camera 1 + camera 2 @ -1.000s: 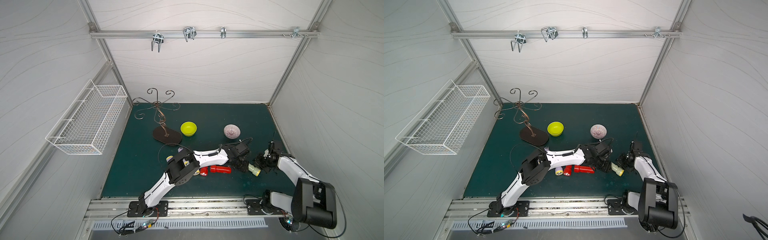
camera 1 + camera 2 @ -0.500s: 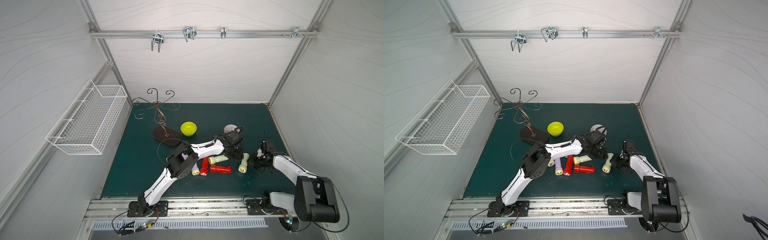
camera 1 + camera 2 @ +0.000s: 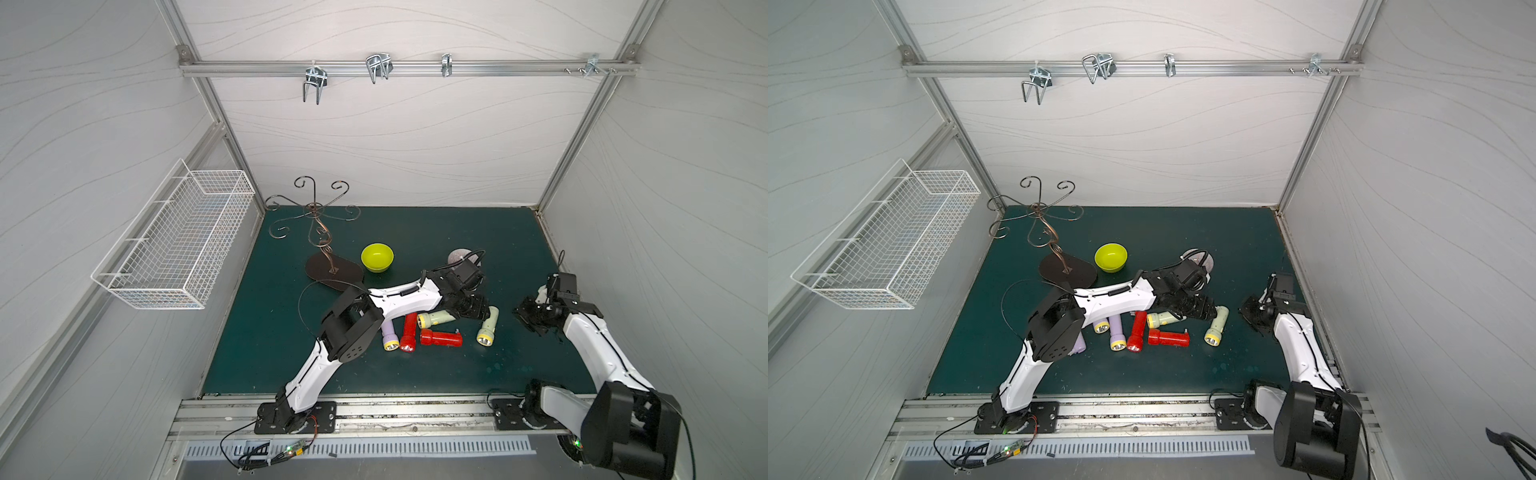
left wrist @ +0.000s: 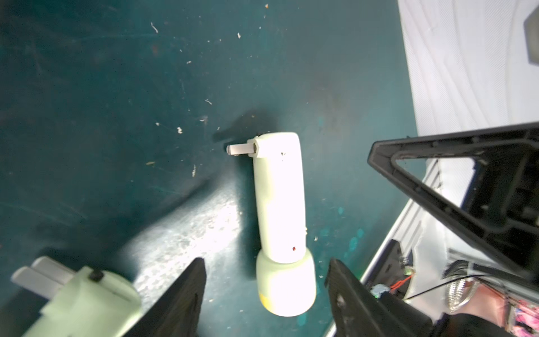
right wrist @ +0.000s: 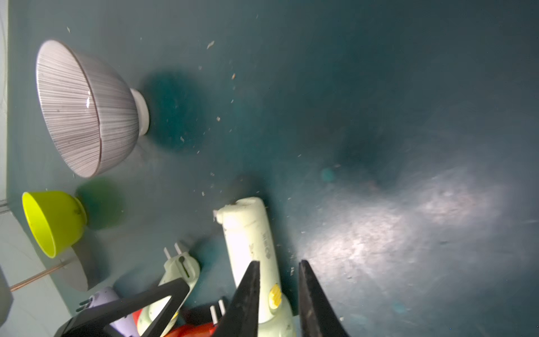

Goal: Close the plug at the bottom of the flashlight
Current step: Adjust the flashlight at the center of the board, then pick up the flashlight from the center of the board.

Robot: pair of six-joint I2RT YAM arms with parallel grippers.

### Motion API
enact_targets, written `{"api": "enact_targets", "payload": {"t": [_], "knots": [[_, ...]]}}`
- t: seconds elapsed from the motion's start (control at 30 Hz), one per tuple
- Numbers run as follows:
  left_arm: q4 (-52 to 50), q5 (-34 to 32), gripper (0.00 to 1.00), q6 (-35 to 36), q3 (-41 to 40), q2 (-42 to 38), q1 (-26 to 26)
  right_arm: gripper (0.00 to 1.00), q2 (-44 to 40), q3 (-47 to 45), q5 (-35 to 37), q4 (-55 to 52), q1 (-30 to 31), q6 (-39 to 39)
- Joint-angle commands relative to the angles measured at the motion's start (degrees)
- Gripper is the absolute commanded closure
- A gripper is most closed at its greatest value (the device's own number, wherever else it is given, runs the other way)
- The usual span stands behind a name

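Two pale green flashlights (image 3: 489, 322), two red flashlights (image 3: 441, 337), one purple flashlight (image 3: 388, 332); a possible sixth flashlight (image 3: 1100, 327) shows only in part. One yellow-green bowl (image 3: 377, 257), one striped grey bowl (image 5: 87, 111). One wire basket (image 3: 174, 245). One scrolled metal stand (image 3: 320, 232).

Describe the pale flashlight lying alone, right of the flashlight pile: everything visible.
The pale flashlight is cream-green glossy plastic: straight barrel, wider head with yellow rim, small red dot near the head, slanted tail. A grey prong shows at the tail, pointing sideways. It lies flat on the green mat, head toward the robot bases, apart from the pile. In the left wrist view the open left gripper shows either side of its head, not touching.
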Motion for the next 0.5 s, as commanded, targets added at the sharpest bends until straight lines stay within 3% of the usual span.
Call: {"api": "enact_targets", "payload": {"t": [0.0,0.1,0.33,0.47], "knots": [[-2.45,0.18,0.21,1.68,4.64,0.68,-1.51,0.61,-1.67,-0.88,-2.26,-1.74,-1.67,0.17],[-6.96,-2.65,0.19,4.35,9.67,3.12,-3.59,0.49,-2.12,-0.44,-1.94,-1.95,-2.29,0.15],[-16.48,-10.45,0.20,8.82,20.67,10.16,-6.47,0.48,-5.00,-1.00,-1.03,-1.78,-3.79,0.99],[-18.21,-13.48,0.21,9.04,21.82,11.77,-6.75,0.48,-7.09,-1.42,0.21,-2.70,-5.59,1.04]]}}
